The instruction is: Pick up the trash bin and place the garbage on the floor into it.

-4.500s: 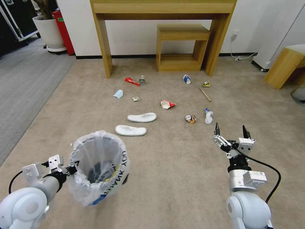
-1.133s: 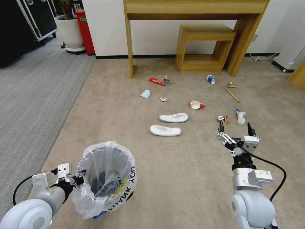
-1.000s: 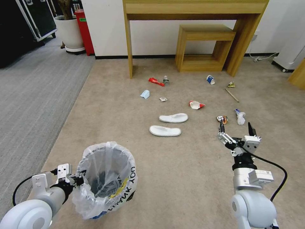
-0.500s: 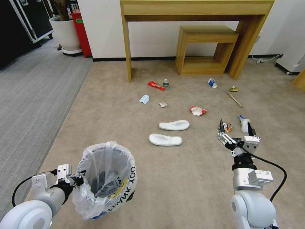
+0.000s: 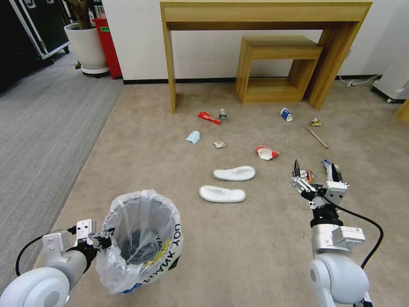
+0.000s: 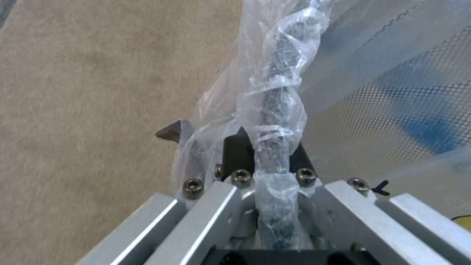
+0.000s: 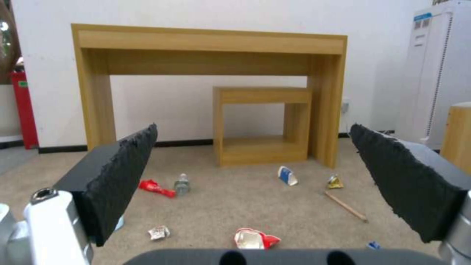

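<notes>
Up close, bin rim (image 6: pixel 275 110) clamped.

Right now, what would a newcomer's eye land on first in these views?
The trash bin, lined with a crinkled white bag, is clamped at its rim by the left claw at the near left. Ahead, two white slippers lie mid-carpet amid scattered litter before a wooden table. The right claw hangs open near a crushed can.

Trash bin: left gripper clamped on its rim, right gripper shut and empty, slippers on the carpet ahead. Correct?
Not quite: the right gripper is open, not shut. The right wrist view shows its two black pads spread wide with nothing between. The rest holds: the left gripper is clamped on the trash bin rim, and the slippers lie on the carpet ahead.
</notes>
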Motion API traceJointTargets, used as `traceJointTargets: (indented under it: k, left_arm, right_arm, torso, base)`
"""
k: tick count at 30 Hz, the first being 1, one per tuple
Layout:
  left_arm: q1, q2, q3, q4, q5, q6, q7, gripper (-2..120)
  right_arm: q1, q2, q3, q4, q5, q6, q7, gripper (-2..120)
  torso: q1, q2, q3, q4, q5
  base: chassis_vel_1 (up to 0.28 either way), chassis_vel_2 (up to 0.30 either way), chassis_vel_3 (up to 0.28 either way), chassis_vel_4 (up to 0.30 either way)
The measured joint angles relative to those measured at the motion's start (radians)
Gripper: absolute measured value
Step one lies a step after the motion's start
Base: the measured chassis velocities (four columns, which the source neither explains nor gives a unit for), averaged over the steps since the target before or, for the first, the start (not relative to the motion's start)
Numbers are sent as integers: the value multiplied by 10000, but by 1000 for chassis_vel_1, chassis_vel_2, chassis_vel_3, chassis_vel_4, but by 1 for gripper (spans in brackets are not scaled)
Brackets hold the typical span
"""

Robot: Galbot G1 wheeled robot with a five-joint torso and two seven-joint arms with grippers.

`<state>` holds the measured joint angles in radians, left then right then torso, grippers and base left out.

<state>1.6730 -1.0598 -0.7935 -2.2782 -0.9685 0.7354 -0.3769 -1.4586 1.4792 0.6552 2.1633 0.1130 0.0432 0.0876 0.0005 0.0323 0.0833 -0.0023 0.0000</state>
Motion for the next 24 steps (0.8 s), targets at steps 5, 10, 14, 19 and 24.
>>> traceJointTargets:
  k: [5, 10, 14, 19, 24]
  left_arm:
    - [-8, -2, 7, 37, 1, 0, 0, 0]
    - [-9, -6, 14, 60, 4, 0, 1, 0]
    - [-12, -16, 27, 92, 16, 0, 13, 0]
    - [-17, -16, 30, 103, 23, 0, 23, 0]
    - [-41, 2, 29, 107, 22, 0, 29, 0]
  right_arm:
    - [1, 3, 0, -27, -2, 0, -1, 100]
    - [14, 2, -1, -44, -3, 0, -5, 100]
    - [16, 10, -16, -67, -8, 0, -8, 100]
    - [19, 13, -20, -74, -16, 0, -12, 100]
    - [31, 17, -22, -77, -16, -7, -17, 100]
  torso:
    - [0, 0, 0, 0, 0]
    - [0, 0, 0, 1, 0]
    - [0, 0, 0, -1, 0]
    - [0, 0, 0, -1, 0]
    - [0, 0, 0, 0, 1]
  base:
    - [-107, 121, 112, -111]
    - [-92, 97, 113, -102]
    - [-118, 82, 103, -101]
    - [-124, 110, 118, -89]
    - [-95, 118, 105, -96]
